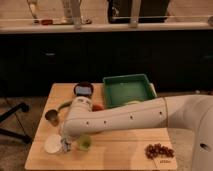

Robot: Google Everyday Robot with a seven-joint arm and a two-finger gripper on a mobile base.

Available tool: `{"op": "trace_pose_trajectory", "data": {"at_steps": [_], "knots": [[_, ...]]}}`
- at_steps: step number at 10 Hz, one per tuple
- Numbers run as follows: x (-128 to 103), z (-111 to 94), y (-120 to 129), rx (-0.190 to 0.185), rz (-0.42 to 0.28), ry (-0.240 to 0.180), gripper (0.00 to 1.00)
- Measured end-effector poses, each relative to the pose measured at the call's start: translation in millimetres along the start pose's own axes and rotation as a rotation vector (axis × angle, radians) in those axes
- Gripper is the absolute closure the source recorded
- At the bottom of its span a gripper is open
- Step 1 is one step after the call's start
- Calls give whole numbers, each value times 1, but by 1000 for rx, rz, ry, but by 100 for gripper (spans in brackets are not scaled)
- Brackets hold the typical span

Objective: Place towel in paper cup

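One gripper [65,145], fingers shut on your towel [66,146], hanging just right of the paper cup [52,144], light-green cup [83,143] on its far side; no legible writing.

The gripper [65,143], jaws shut, is seen low over the surface [120,155], between paper cup [52,144] and green cup [83,143].

The white arm [130,117] is stretched from 3 o'clock toward 8 o'clock, where the tool [65,145] is held shut, pointed downward.
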State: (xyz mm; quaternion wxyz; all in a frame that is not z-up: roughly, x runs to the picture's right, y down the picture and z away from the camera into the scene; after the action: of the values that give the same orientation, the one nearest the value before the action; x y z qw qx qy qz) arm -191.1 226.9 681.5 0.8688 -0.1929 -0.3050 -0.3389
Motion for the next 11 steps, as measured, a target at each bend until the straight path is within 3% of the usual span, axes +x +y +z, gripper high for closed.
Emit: {"op": "trace_pose_trajectory", "data": {"at_steps": [4,8,11], "knots": [[19,-11,14,3,55,47,100],[21,-27,13,55,69,70,100],[9,-42,0,105,34,67,100]]}}
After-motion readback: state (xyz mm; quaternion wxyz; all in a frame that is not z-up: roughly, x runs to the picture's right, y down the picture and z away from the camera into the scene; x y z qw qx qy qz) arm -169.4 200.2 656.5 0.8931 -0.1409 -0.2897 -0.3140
